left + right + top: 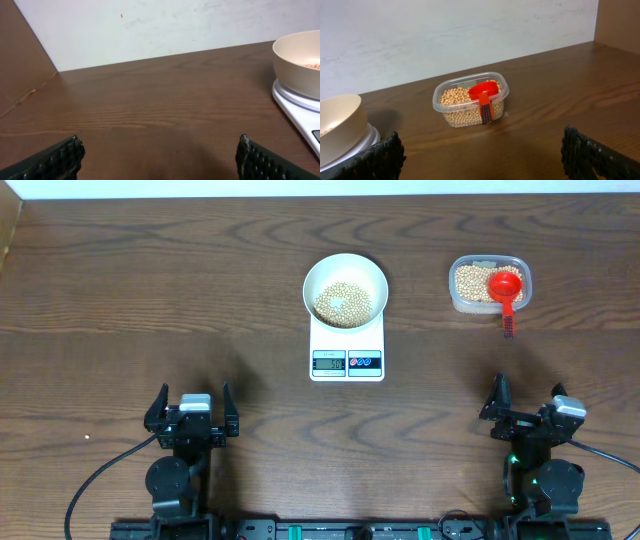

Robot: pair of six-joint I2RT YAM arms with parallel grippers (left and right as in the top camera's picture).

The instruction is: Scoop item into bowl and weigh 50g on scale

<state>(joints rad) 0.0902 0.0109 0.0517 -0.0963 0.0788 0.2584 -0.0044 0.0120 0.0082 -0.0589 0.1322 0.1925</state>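
Note:
The white bowl (345,268) stands on the white scale (347,345) at mid-table, and a layer of tan beans (343,302) covers its bottom. More beans (470,283) fill a clear plastic container (456,301) to the right, where a red scoop (505,284) rests with its handle over the near rim. My left gripper (194,392) is open near the front left, far from the scale. My right gripper (528,392) is open at the front right, with the container (470,112) and scoop (483,92) ahead of it. Neither gripper holds anything.
In the left wrist view the bowl (300,65) and scale (295,102) lie ahead to the right of my open left gripper (159,150). A pale wall bounds the table's far edge. Brown board panels stand at the far corners.

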